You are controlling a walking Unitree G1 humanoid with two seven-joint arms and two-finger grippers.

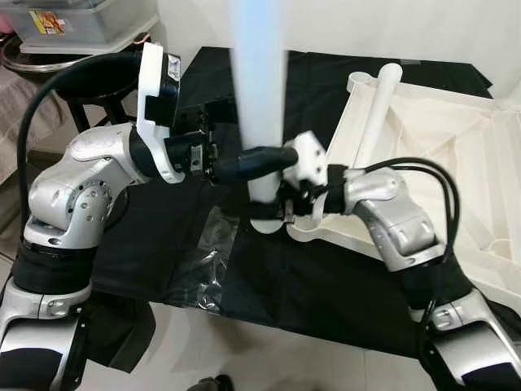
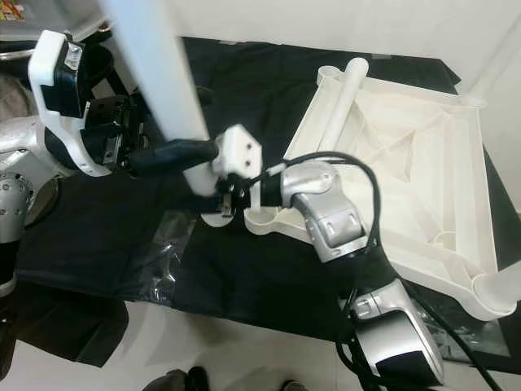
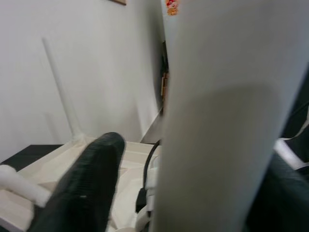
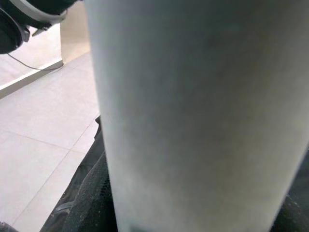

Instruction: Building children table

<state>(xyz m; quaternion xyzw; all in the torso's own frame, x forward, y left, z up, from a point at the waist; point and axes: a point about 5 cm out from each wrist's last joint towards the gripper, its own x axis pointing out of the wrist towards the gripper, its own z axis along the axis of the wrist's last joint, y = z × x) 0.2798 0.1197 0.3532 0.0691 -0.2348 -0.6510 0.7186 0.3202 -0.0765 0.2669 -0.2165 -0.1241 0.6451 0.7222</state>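
A long white table leg (image 1: 259,81) stands nearly upright to the left of the near left corner of the upside-down white table top (image 1: 456,138). My left gripper (image 1: 264,159) is open around the leg's lower part from the left. One of its black fingers (image 3: 82,193) shows beside the leg (image 3: 222,121) in the left wrist view. My right gripper (image 1: 273,213) grips the leg's bottom end from the right, in the air to the left of the corner. The leg (image 4: 203,106) looms very close in the right wrist view. A second white leg (image 1: 378,114) runs along the top's left rim.
A black cloth (image 1: 326,285) covers the work table under the table top. A crumpled clear plastic bag (image 1: 203,261) lies on it near my left arm. A plastic storage box (image 1: 81,24) stands at the back left. Pale floor tiles (image 1: 269,358) run along the near edge.
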